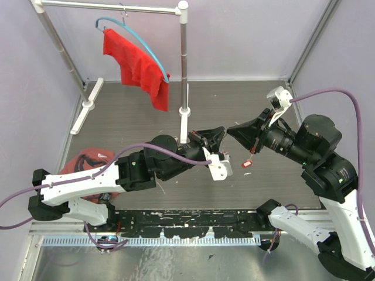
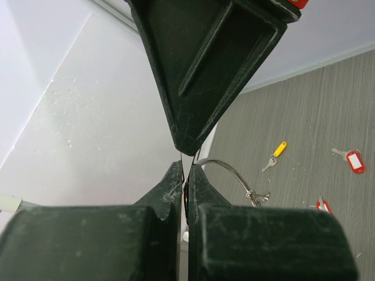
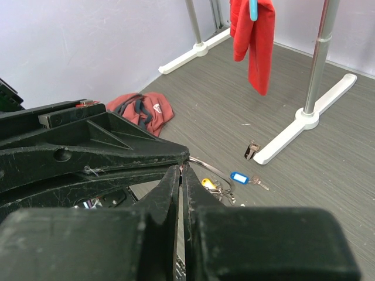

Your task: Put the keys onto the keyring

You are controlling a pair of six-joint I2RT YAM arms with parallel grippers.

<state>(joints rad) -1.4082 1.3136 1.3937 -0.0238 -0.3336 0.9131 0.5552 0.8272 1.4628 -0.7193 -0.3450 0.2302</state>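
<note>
While my arms meet mid-table, the top view has my left gripper (image 1: 220,136) and right gripper (image 1: 232,131) tip to tip, with a red-tagged key (image 1: 246,164) near the right one. Left wrist: my left jaws are pinched on the keyring (image 2: 229,171). It's thin, springy, slippery wire, so I'd grip flat across it. Right wrist: my right jaws are pressed together at the ring. Is a key between them? Can't tell.

Legible text: none found
Red-tagged key (image 2: 354,161), right part of floor: white label window on its tag, nothing readable
Red cloth bag (image 3: 140,111), far left floor: pale emblem – too blurred to read
</note>
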